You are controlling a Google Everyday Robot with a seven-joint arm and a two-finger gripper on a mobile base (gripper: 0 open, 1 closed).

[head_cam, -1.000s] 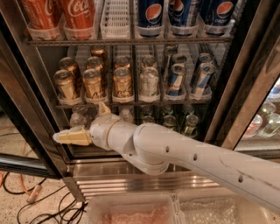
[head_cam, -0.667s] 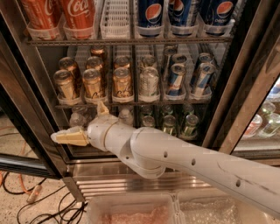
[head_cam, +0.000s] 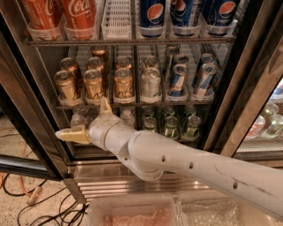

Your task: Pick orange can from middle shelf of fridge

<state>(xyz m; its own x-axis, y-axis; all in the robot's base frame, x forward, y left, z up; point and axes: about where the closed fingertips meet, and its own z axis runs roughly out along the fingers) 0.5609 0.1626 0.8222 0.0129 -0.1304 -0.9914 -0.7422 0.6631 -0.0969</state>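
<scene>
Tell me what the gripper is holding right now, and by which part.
Nothing. The gripper hangs empty just below the middle shelf, its fingers spread apart, touching no orange can.

Coca-Cola cans (head_cam: 79, 15), Pepsi cans (head_cam: 155, 14), claw (head_cam: 81, 117) btm left

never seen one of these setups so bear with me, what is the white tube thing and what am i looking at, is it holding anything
The white tube is a robot arm. The one picture looks over the arm into an open fridge. At the arm's tip is its end effector, two tan fingers spread open, holding nothing; it sits low on the left, just below the middle shelf, in front of the bottles. That shelf carries small orange cans on the left, then a silver can and blue cans. Coca-Cola cans and Pepsi cans stand on the rack above.
</scene>
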